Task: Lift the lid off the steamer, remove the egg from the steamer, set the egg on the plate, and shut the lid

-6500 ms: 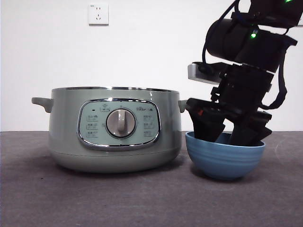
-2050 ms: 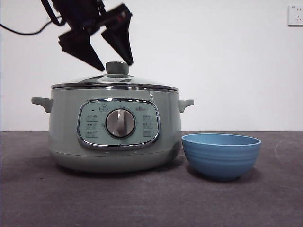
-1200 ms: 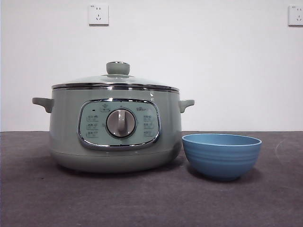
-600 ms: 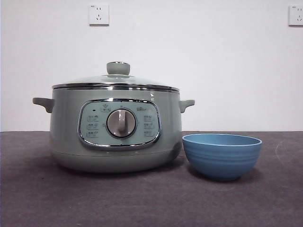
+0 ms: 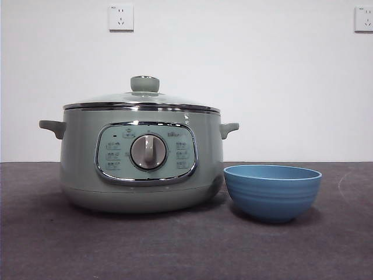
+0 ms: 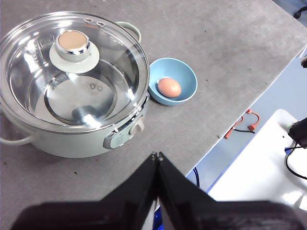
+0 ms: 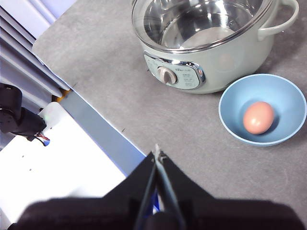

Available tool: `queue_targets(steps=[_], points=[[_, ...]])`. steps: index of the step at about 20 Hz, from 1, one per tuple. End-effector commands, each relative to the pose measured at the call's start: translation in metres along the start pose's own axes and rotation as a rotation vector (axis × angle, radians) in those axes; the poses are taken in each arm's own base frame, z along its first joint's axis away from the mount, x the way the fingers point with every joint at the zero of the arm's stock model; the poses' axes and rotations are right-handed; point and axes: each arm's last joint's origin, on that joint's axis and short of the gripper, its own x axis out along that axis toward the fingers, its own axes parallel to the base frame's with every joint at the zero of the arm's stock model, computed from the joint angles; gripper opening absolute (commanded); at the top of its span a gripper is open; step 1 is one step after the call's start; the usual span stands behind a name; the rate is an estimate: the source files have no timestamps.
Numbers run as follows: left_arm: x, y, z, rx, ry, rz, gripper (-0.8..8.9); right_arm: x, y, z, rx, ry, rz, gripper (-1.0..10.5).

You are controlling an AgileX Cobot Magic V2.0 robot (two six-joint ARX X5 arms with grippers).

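Observation:
The pale green steamer (image 5: 143, 160) stands on the table with the glass lid (image 5: 143, 100) seated on its rim. The lid also shows in the left wrist view (image 6: 73, 72). The blue bowl that serves as the plate (image 5: 272, 191) stands just right of the steamer. The brownish egg lies inside it, seen in the left wrist view (image 6: 169, 87) and the right wrist view (image 7: 258, 117); the front view hides it. My left gripper (image 6: 157, 155) is shut and empty, high above the table's front edge. My right gripper (image 7: 157, 152) is shut and empty, also high and back from the things.
The grey table (image 5: 175, 245) runs under both things. Its front edge and a white base beyond it show in the left wrist view (image 6: 259, 167) and the right wrist view (image 7: 57, 158). Two wall sockets (image 5: 121, 17) sit on the white wall behind.
The right arm left the bowl. The lid now sits on the steamer. The left gripper, open above the knob 1.7 s ago, has gone out of the front view. Both grippers have shut in the last second.

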Motion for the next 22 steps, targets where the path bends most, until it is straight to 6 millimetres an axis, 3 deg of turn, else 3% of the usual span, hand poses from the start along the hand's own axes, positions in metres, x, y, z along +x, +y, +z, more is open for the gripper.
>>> queue_targets(steps=[1, 5, 8, 10, 12, 14, 19, 22], points=[[0.000, 0.000, 0.000, 0.000, -0.003, 0.000, -0.04, 0.000, 0.000, 0.000, 0.006, -0.002, -0.001, 0.0], [-0.002, 0.003, 0.012, 0.093, -0.126, 0.078, -0.04, 0.000, 0.000, 0.000, 0.006, -0.002, -0.001, 0.0], [-0.022, 0.011, 0.022, 0.229, -0.358, 0.213, -0.04, 0.000, 0.000, 0.000, 0.006, -0.002, -0.001, 0.0], [-0.034, 0.018, 0.015, 0.237, -0.506, 0.323, -0.04, 0.000, 0.000, 0.000, 0.006, -0.002, -0.001, 0.0], [-0.034, 0.025, -0.006, 0.235, -0.601, 0.427, -0.04, 0.000, 0.000, 0.000, 0.006, -0.002, -0.001, 0.0], [-0.021, 0.034, -0.036, 0.229, -0.658, 0.516, -0.04, 0.000, 0.000, 0.000, 0.006, -0.002, -0.001, 0.0], [0.038, 0.058, -0.119, 0.160, -0.682, 0.625, -0.04, 0.000, 0.000, 0.000, 0.006, -0.002, -0.001, 0.0], [0.069, 0.069, -0.159, 0.102, -0.662, 0.637, -0.04, 0.000, 0.000, 0.000, 0.006, -0.002, -0.001, 0.0]])
